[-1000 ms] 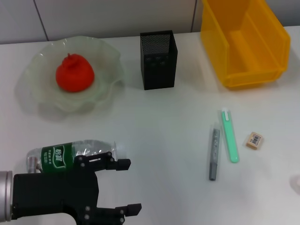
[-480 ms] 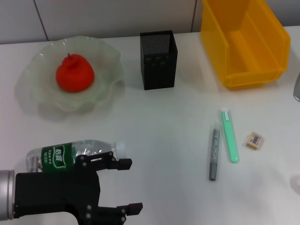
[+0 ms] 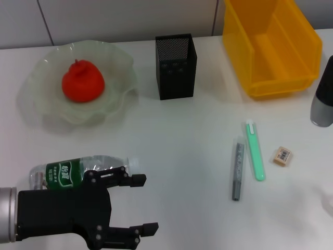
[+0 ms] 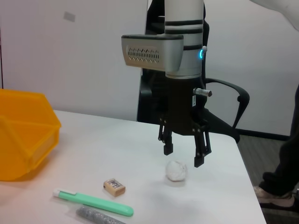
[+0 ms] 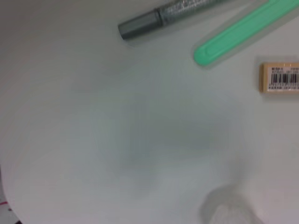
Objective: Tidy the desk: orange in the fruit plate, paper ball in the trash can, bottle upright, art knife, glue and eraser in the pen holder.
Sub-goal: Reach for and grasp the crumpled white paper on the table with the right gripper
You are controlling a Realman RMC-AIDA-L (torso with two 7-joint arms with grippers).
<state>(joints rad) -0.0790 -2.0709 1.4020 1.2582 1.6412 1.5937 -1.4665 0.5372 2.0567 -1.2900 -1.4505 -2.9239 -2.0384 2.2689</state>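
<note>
The orange (image 3: 83,82) lies in the fruit plate (image 3: 47,109) at the back left. The bottle (image 3: 73,171) lies on its side at the front left. My left gripper (image 3: 144,204) is open and empty just in front of it. The paper ball (image 4: 176,171) sits at the head view's right edge. My right gripper (image 4: 184,156) hangs open just above the ball, fingers to either side, not touching it. The eraser (image 3: 281,155), green art knife (image 3: 255,151) and grey glue (image 3: 238,169) lie right of centre. The pen holder (image 3: 176,65) and trash can (image 3: 270,47) stand at the back.
The right arm's body (image 3: 322,96) shows at the right edge of the head view, near the trash can's front corner. In the right wrist view the eraser (image 5: 279,78), art knife (image 5: 238,35) and glue (image 5: 168,16) lie close by.
The right arm has come into the head view at the right edge and reaches further in. The left gripper and the objects have hardly moved.
</note>
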